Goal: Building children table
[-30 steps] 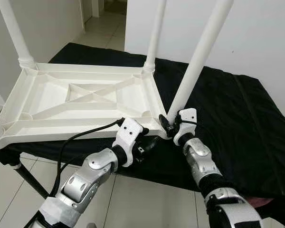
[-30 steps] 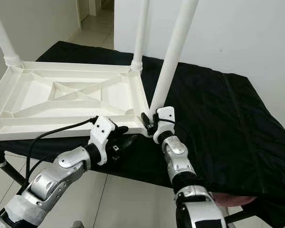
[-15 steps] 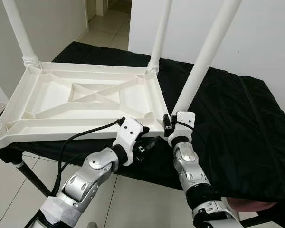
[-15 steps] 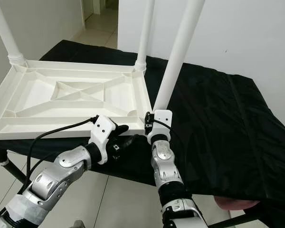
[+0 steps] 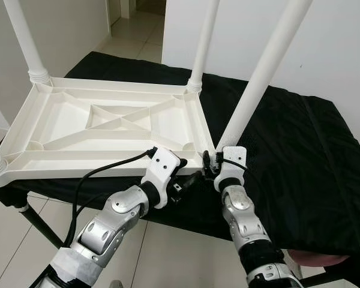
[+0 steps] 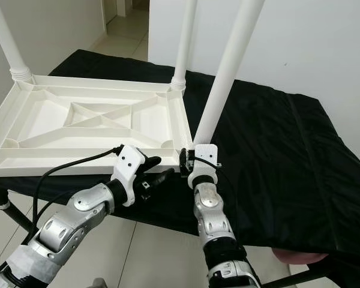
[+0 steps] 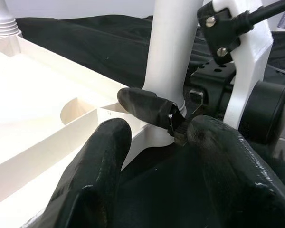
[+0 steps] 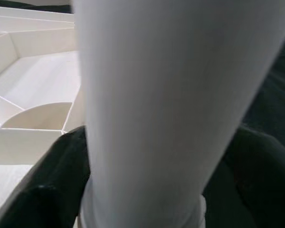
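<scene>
White kids' table (image 5: 108,123) is flipped upside down on a bench (image 5: 288,144) with a black cloth over it. The right claw (image 5: 211,163) is clamped around the base of the near-right leg (image 5: 258,78), right where it meets the corner socket, and the leg leans a bit. The left claw (image 5: 189,180) sits just beside it at the table's near edge, fingers (image 7: 97,156) apart, gripping nothing. Three more legs stand in the other corners.

The upturned white plastic tabletop (image 5: 108,129) lies on the black-draped surface (image 5: 288,150), left of centre; 1 long white tube leg (image 5: 252,90) rises at its near-right corner.
</scene>
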Controlling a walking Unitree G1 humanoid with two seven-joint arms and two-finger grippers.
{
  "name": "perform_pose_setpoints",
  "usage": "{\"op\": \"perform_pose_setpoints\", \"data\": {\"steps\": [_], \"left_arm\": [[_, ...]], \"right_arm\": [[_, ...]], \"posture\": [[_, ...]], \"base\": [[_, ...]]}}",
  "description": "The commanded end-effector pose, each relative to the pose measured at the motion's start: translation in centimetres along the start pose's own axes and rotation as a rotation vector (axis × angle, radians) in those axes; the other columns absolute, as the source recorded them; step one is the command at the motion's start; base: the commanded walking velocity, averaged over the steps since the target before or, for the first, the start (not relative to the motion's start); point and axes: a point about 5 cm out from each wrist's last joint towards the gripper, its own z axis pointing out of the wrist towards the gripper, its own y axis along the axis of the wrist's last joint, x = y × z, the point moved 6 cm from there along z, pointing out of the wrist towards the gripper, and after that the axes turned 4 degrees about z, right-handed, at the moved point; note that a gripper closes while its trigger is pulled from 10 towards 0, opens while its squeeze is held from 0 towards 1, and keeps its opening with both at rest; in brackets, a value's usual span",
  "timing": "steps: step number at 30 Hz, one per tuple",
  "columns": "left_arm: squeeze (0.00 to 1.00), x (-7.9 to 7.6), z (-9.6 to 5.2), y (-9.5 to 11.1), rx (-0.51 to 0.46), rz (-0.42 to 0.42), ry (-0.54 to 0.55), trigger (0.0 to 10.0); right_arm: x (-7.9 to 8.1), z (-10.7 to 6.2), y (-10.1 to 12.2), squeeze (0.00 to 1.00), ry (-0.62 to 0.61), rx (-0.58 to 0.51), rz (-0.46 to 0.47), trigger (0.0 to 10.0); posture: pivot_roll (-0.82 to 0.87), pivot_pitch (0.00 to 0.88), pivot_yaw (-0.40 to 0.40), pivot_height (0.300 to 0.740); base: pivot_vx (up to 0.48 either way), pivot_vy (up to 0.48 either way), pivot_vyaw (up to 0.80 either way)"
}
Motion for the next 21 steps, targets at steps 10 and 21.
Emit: {"op": "perform_pose_setpoints", "data": {"steps": [10,21], "left_arm": [[0.00,-1.7,0.4,0.4,-0.020,0.008,-0.125,10.0],[0.00,-1.1,0.6,0.8,-0.030,0.011,-0.110,10.0]], "right_arm": [[-0.6,0.4,0.3,0.00,0.316,0.031,-0.086,10.0],[0.9,1.1,0.6,0.00,0.586,0.055,-0.094,10.0]], "posture": [[-0.01,0.000,-0.112,0.740],[0.00,0.000,-0.090,0.740]], "base": [[0.000,0.000,0.00],[0.000,0.000,0.00]]}}
